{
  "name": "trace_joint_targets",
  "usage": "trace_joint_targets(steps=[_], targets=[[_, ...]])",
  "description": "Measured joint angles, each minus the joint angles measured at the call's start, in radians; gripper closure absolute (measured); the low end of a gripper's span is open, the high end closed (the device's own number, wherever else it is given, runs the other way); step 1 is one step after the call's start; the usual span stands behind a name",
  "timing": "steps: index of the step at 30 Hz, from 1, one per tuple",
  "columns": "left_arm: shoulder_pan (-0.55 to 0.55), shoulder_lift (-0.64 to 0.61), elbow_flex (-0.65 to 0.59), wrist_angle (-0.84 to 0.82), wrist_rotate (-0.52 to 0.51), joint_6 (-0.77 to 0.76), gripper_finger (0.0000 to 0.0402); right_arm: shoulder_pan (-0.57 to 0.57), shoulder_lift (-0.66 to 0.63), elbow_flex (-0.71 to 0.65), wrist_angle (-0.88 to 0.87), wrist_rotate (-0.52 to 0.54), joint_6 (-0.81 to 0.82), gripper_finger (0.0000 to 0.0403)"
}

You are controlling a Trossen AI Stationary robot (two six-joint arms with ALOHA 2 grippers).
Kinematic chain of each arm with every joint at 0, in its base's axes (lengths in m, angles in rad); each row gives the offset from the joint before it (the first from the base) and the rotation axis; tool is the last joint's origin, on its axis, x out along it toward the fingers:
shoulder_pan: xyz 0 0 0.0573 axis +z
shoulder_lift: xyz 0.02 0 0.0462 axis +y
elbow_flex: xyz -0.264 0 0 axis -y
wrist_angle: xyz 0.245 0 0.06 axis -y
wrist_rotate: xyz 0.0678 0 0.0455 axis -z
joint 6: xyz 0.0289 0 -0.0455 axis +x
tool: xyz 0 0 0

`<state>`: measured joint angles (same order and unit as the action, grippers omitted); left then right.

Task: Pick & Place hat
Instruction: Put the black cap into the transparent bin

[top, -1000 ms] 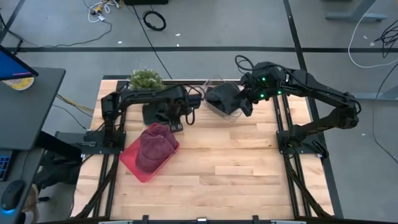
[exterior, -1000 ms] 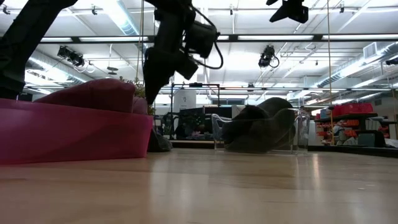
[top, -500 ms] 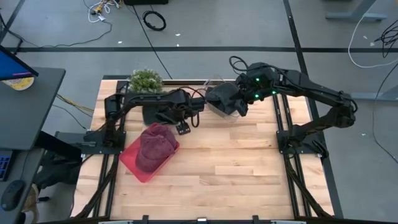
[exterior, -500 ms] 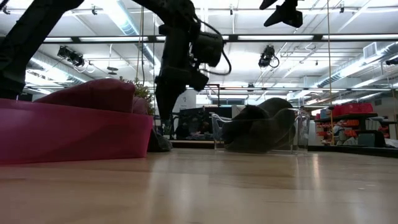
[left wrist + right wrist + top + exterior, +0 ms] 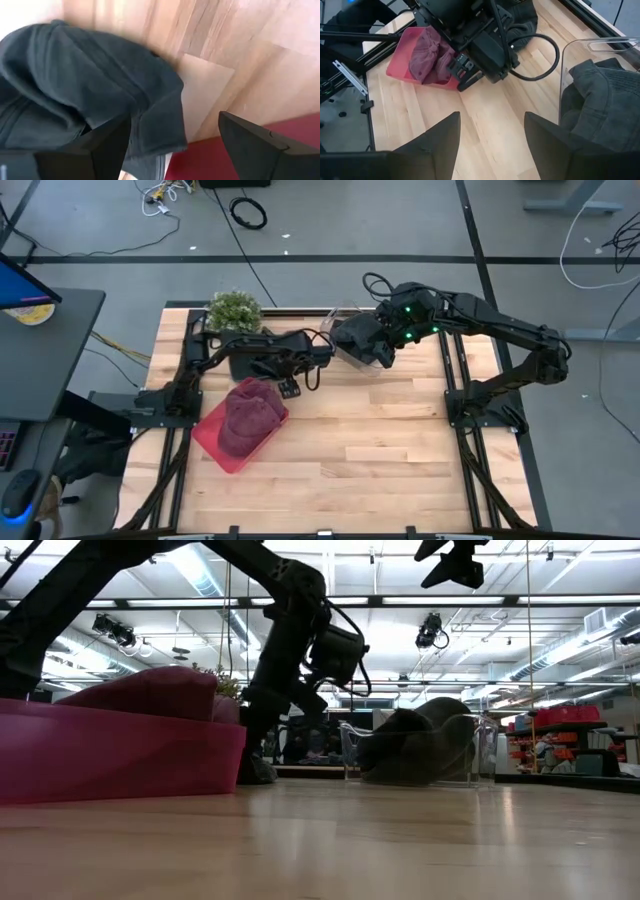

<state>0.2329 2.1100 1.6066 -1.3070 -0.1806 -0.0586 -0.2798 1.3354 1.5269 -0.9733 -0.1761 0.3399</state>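
Nearest the front edge of the wooden surface [image 5: 380, 440] sits the red tray [image 5: 215, 437], with a maroon hat [image 5: 247, 415] heaped in it, filling most of the tray and rising above its rim.

Just behind the tray, the left gripper [image 5: 290, 386] hangs low over crumpled cloth with its jaws spread wide and nothing between them. Its wrist view looks straight past the two fingers [image 5: 250, 145] onto a dark grey hat [image 5: 85, 90] lying crumpled on the surface beside the tray's corner. From above, that hat [image 5: 245, 365] is mostly hidden under the left arm, near the small green plant [image 5: 235, 308] at the back edge.

Farther back and to the right, a clear bin [image 5: 350, 340] holds another dark hat [image 5: 605, 105]. The right gripper [image 5: 385, 352] hovers high above it, jaws parted and empty, apparently waiting.

The step in hand looks like picking the loose grey hat. To do it well, the left gripper should settle over the fabric's thickest fold rather than the thin flat brim edge, descend with jaws kept wide until the fingertips nearly meet the wood, then close on a bunched ridge so several layers are pinched. Soft cloth will sag and drag, so lift straight up well clear before travelling, keeping away from the tray's rim and the cable looping near the wrist.
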Motion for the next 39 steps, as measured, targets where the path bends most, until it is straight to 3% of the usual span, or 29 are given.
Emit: trace_joint_targets(steps=[6, 10, 13, 19, 21, 28, 39], targets=[[0.0, 0.02, -0.017, -0.007, -0.002, 0.019, 0.0104, 0.0, 0.0, 0.0, 0.002, 0.0, 0.0, 0.0182], [0.003, 0.019, -0.04, 0.001, -0.011, 0.019, 0.0136, 0.0, 0.0, 0.0, 0.006, 0.0, 0.0, 0.0182], [0.004, 0.019, -0.042, 0.007, -0.039, 0.019, 0.0188, 0.0, 0.0, 0.0, 0.008, 0.001, 0.0, 0.0182], [0.004, 0.019, -0.042, 0.006, -0.104, 0.072, 0.0356, 0.0, 0.0, 0.0, 0.008, 0.002, 0.0, 0.0182], [0.004, 0.019, -0.042, 0.006, -0.095, 0.091, 0.0385, 0.0, 0.0, 0.0, 0.008, 0.002, 0.0, 0.0182], [0.004, 0.018, 0.031, -0.078, -0.096, 0.097, 0.0393, 0.0, 0.0, 0.0, -0.009, 0.004, 0.017, 0.0182], [0.006, 0.017, 0.435, -0.256, -0.147, 0.123, 0.0393, -0.004, -0.006, 0.0, -0.041, 0.023, 0.023, 0.0182]])
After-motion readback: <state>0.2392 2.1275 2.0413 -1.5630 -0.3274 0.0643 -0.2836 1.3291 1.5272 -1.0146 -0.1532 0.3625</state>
